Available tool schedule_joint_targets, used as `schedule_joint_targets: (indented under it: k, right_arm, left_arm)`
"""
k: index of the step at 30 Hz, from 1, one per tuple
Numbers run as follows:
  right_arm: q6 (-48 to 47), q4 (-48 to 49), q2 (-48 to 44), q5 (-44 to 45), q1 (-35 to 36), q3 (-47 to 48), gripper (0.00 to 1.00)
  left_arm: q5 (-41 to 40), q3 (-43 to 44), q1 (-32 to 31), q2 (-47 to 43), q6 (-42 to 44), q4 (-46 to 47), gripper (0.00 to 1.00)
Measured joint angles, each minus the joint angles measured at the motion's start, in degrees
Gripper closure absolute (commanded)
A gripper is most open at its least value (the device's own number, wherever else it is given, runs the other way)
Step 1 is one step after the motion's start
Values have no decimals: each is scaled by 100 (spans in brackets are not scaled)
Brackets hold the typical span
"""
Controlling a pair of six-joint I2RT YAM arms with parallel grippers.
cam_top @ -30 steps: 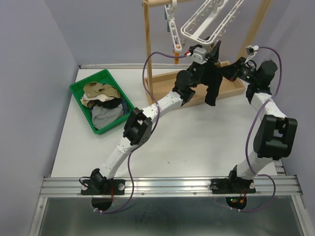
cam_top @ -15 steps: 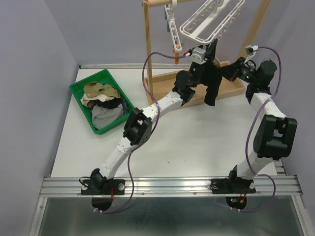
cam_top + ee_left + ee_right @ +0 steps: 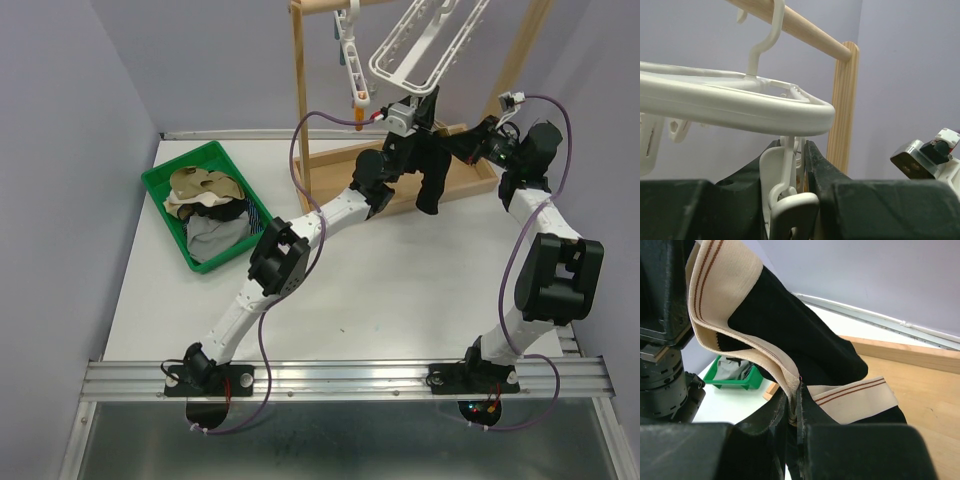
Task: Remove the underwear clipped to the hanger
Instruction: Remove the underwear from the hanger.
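While the left hand squeezes the clip, the right hand pinches the waistband, the firmest hold I'd say, since this underwear looks light and floppy.

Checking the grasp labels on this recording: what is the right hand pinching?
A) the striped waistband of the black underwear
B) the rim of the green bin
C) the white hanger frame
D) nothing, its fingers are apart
A: in the right wrist view, the right hand is closed on the tan, brown-striped waistband of the black underwear.
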Motion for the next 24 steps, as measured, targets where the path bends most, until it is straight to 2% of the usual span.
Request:
schedule_joint_targets:
  k: [24]
  right_arm:
    - [-619,-507,76,103,0,-249,90]
  left_arm:
    - [-83,-55,4,-133,-138,107,92]
